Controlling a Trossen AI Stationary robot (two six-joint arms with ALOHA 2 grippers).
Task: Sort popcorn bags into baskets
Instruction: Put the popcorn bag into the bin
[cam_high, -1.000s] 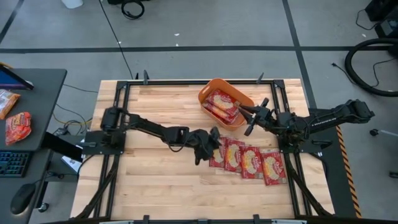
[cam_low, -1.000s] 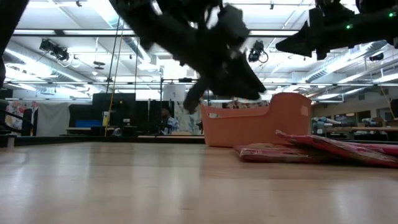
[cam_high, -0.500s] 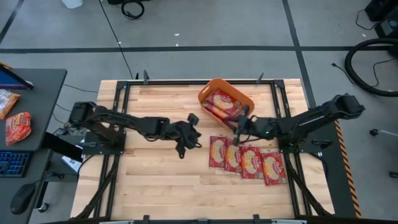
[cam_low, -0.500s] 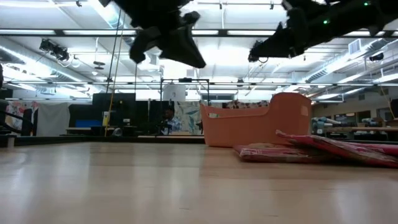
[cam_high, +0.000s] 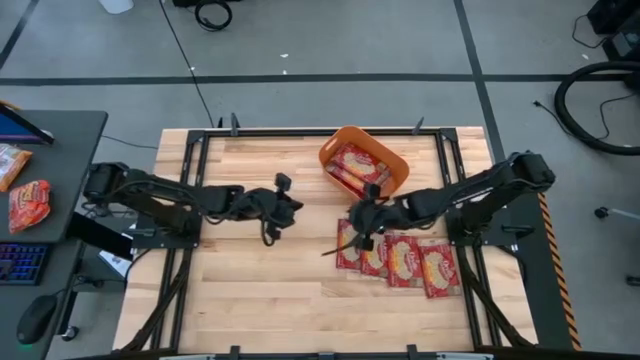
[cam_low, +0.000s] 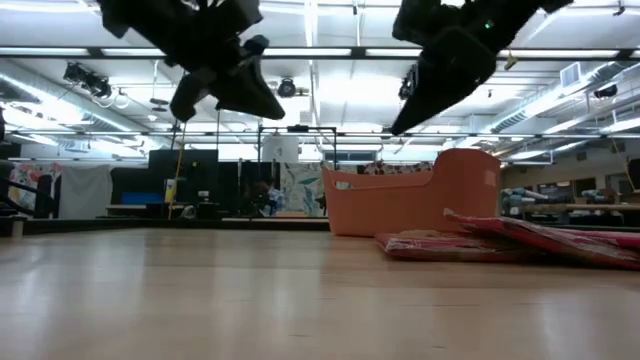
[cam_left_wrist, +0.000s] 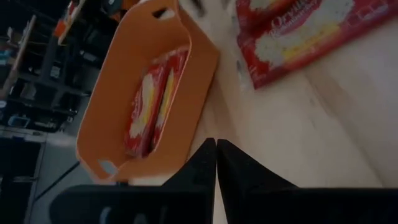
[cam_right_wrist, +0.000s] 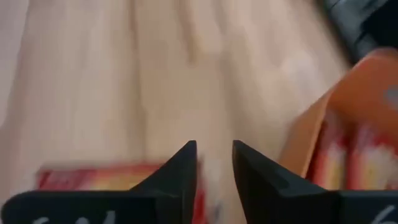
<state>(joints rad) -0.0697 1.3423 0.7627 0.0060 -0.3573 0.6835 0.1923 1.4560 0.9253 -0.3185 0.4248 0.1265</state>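
I am two dark, near-black jointed arms of slim segments and bulkier round joints, mounted on black metal frames. My left gripper (cam_left_wrist: 216, 163) ends in two matte black, wedge-shaped fingers tapering to points. My right gripper (cam_right_wrist: 213, 167) has the same black tapered fingers (cam_right_wrist: 177, 177). A small green light glows behind my right jaws.

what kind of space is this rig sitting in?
Probably a robotics lab or workshop. The low view shows strip lights on an open industrial ceiling and equipment benches behind; the high view shows a grey concrete floor with loose cables and a side desk with a keyboard.
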